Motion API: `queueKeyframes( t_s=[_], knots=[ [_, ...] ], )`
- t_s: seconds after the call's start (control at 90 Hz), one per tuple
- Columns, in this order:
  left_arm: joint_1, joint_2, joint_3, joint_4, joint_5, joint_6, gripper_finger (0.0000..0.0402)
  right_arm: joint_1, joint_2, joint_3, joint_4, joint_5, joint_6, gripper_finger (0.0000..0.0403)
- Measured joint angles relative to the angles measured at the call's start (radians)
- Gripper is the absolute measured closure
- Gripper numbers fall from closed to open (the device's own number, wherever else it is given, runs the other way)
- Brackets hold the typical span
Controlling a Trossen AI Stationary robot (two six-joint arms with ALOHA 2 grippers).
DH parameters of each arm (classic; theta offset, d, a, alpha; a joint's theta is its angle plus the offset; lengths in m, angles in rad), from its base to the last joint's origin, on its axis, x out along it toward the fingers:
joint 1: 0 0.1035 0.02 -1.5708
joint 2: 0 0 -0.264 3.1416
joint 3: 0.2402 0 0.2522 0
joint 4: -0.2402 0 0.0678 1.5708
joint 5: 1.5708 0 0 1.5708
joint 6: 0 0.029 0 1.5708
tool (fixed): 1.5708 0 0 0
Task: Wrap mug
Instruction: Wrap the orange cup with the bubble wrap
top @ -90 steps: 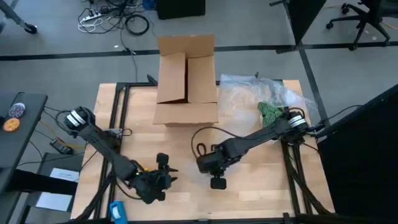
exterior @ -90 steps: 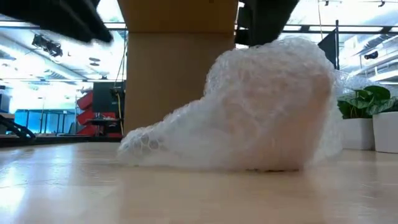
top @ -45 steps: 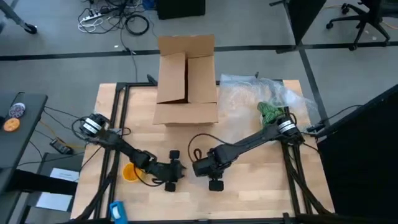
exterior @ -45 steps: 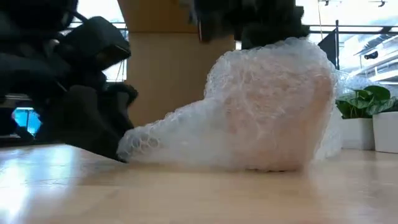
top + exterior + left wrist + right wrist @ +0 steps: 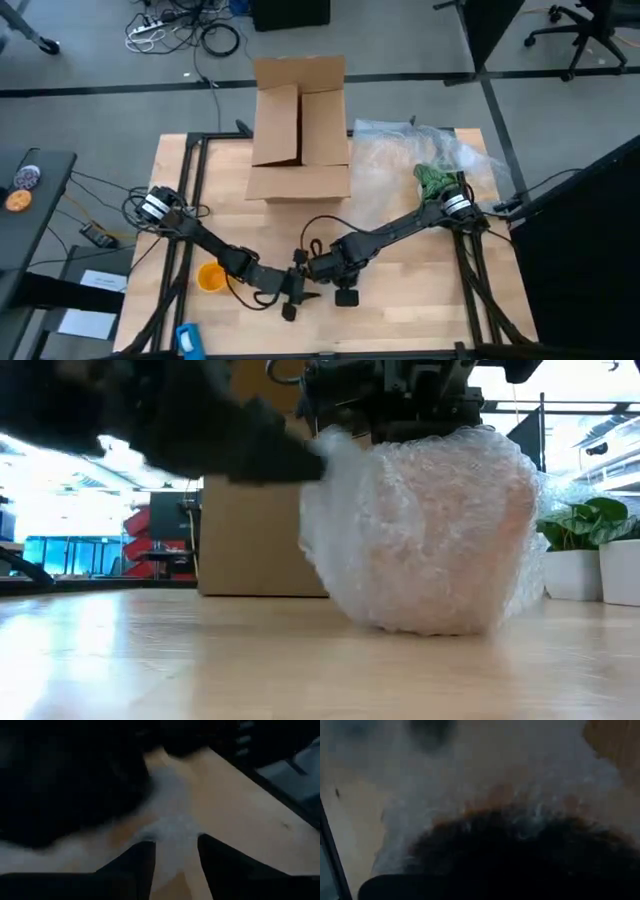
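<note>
Bubble wrap (image 5: 430, 530) sits as a tall, rounded, pebbly mound on the pale wooden tabletop (image 5: 410, 300) in your low view. It is cloudy white, and something pinkish shows through it. The mug (image 5: 210, 277) is the pinkish thing inside the wrap. You can see a yellow-orange object uncovered from above, near the tabletop's front left and just beside the left arm, apart from both tools.

A cardboard box (image 5: 300, 130) stands behind the mound with its flaps open. More crinkly clear sheet (image 5: 395, 155) lies at the far right of the tabletop, with a green tangle (image 5: 435, 178) on it next to the right arm. A blue object (image 5: 190, 340) pokes in at the front edge. A potted plant (image 5: 585, 525) shows in the room beyond.

Your left tool (image 5: 298, 287) reaches in low from the left and meets the mound's upper edge — in the low view it is a dark blur against the wrap. In its wrist view the fingers (image 5: 137, 867) stand apart, with pale film in the gap between them.

Your right tool (image 5: 322, 268) sits on top of the mound, close against the left tool. Its wrist view shows only dark bulk and pale wrap pressed close, so you cannot tell whether it is apart or together.
</note>
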Motion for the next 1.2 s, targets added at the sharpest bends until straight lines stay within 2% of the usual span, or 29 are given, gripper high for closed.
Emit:
queueKeyframes(
  t_s=[0.289,0.556,0.7,0.867,1.2],
  knots=[
    [0.006,0.01,0.004,0.083,-0.019,0.043,0.0269,0.001,0.0,-0.002,0.002,0.017,-0.018,0.0403],
    [0.001,0.004,0.008,0.139,-0.029,0.063,0.0269,0.002,-0.081,-0.005,-0.038,0.047,0.027,0.0403],
    [-0.008,-0.016,0.01,0.124,-0.029,0.1,0.0269,0.01,-0.133,-0.005,-0.066,0.082,0.057,0.0403],
    [-0.006,-0.055,0.01,0.111,-0.033,0.125,0.0269,0.027,-0.137,-0.005,-0.062,0.109,0.079,0.0403],
    [-0.005,-0.025,0.007,0.108,0.042,0.089,0.0269,0.055,-0.135,-0.14,0.278,0.113,0.068,0.0403]
  ],
)
